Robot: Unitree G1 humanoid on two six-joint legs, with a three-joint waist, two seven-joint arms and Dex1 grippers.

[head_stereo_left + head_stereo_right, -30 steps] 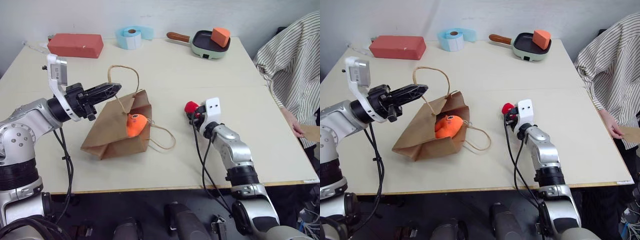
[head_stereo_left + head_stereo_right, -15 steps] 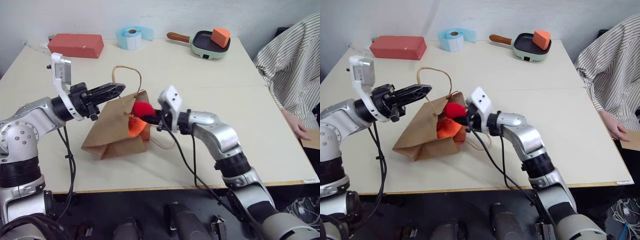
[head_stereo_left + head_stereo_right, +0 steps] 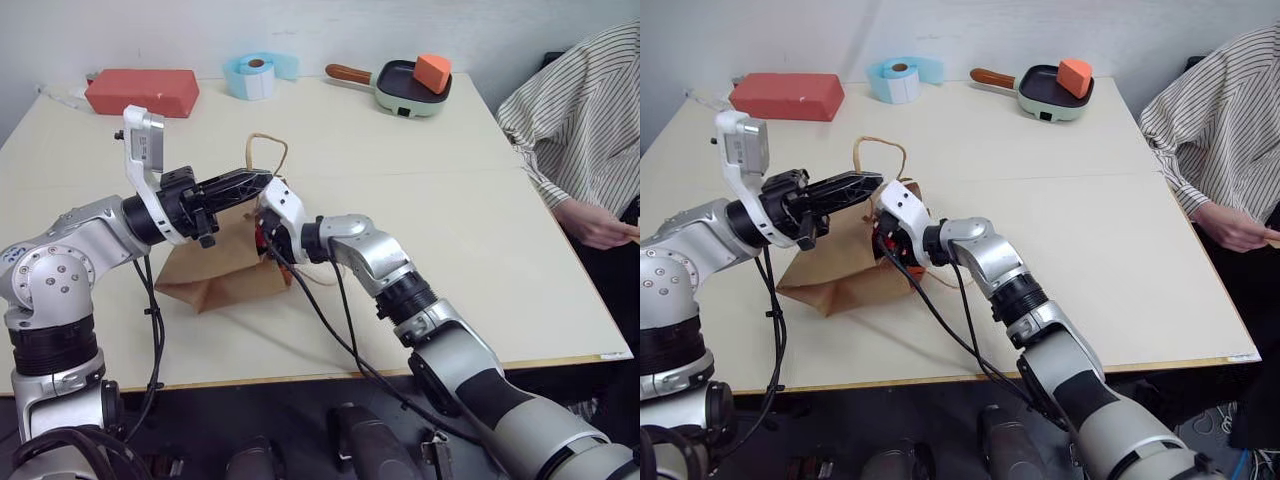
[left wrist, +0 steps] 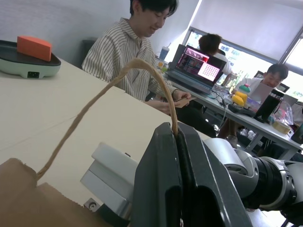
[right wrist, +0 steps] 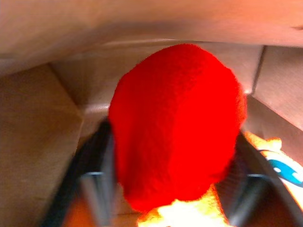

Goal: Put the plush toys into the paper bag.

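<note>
My left gripper (image 4: 177,156) reaches level across the table, pinched together on the paper bag's (image 3: 215,268) cord handle (image 4: 109,87), holding it up. My right arm bends leftward, its gripper (image 5: 173,189) inside the bag's mouth, fingers spread around the red plush toy (image 5: 177,125); orange plush toy (image 5: 272,153) beneath.

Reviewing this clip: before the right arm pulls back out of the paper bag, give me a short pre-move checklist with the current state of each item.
1. Left gripper shut on the bag's handle, holding the mouth up: ok.
2. Right gripper inside the paper bag, brown walls all round it: ok.
3. Red plush toy released: cannot tell; it sits between the jaws, contact unclear.
4. Orange plush toy already in the bag, beneath the red one: ok.
5. Lower handle loop free of the right arm: cannot tell, hidden behind the wrist.
</note>
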